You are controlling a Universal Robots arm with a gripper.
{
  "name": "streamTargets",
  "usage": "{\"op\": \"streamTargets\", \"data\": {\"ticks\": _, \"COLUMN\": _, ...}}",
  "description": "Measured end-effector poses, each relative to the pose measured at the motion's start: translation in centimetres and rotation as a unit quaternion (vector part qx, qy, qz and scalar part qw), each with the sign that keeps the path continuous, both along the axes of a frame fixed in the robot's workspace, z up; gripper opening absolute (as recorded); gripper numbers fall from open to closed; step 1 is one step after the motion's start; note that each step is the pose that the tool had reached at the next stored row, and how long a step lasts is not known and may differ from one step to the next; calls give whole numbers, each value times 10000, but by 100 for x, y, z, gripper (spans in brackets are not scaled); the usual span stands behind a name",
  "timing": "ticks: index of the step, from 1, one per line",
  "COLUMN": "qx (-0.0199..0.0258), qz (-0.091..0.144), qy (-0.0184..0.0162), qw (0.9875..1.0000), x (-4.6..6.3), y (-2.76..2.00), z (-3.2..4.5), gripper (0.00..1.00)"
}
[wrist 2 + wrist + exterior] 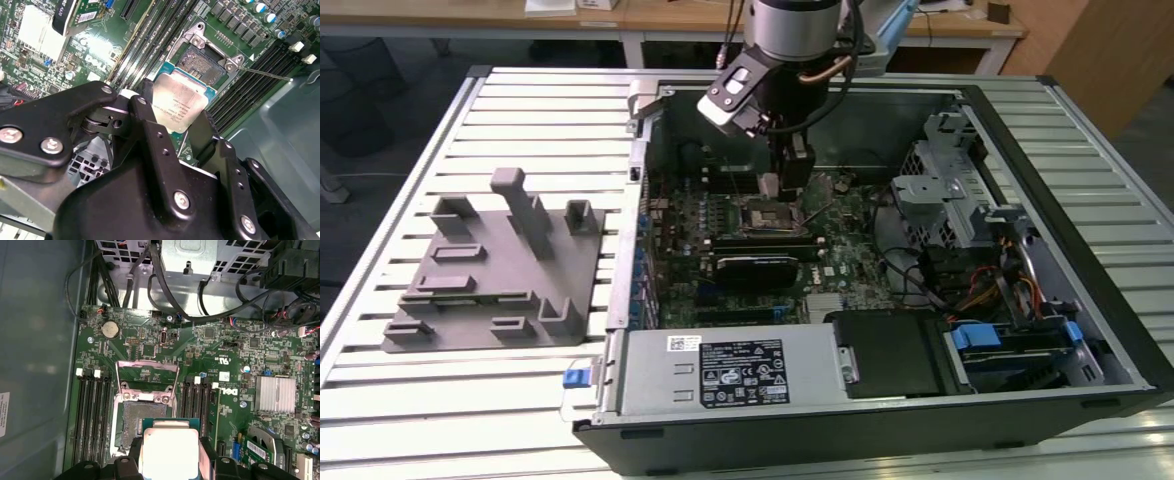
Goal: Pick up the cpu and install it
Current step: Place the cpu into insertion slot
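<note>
Gripper (pixel 176 114) is closed down to chip width, w/ the cpu (pixel 182 100) clamped by its edges btwn the two black fingers (pixel 206 131). The silver top faces up, w/ a green rim showing round it. The first wrist view shows the same grip: gripper (pixel 169 462), cpu (pixel 167 445).

In both wrist views the cpu hangs over the gripper-side edge of the socket (pixel 202 57). It isn't seated, and most of the socket's contact field is uncovered. Can't tell if the chip touches the frame.

The load plate (pixel 147 374) is flipped up on the socket's far side. A thin lever rod (pixel 267 75) sticks out from one socket corner. RAM slots (pixel 92 415) flank the socket on both sides, just beside it. A coin cell (pixel 110 330) sits beyond the load plate, off one corner. A finned silver heatsink (pixel 275 394) lies well apart from the socket, past one RAM bank. Black cables (pixel 200 295) run along the mobo edge, far beyond the socket.

In the exterior view the arm comes down from above, w/ the gripper (pixel 777 184) just above the socket (pixel 767 213), approx mid-mobo. A black add-in card (pixel 754 270) lies just beside the socket, on the side toward the PSU (pixel 720 370). The drive cage (pixel 947 190) is to the exterior view's right of the socket. All of this sits inside the open PC case (pixel 854 435). The grey fixture (pixel 494 270) is well apart from the socket, to the exterior view's left, outside the case on the slatted table (pixel 454 400).
</note>
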State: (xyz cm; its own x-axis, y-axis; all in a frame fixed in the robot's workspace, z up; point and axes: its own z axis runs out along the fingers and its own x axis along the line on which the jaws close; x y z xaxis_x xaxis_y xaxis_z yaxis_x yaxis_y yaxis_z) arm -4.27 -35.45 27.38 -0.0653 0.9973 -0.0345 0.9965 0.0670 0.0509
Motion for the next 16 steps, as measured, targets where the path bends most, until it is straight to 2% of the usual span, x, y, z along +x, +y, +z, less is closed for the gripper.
{"op": "streamTargets", "data": {"ticks": 11, "qx": 0, "qz": 0, "qy": 0, "qw": 10000, "x": 0, "y": 3, "z": -47, "gripper": 53}}
{"op": "streamTargets", "data": {"ticks": 16, "qx": 0, "qz": -1, "qy": 0, "qw": 10000, "x": 0, "y": 36, "z": -112, "gripper": 53}}
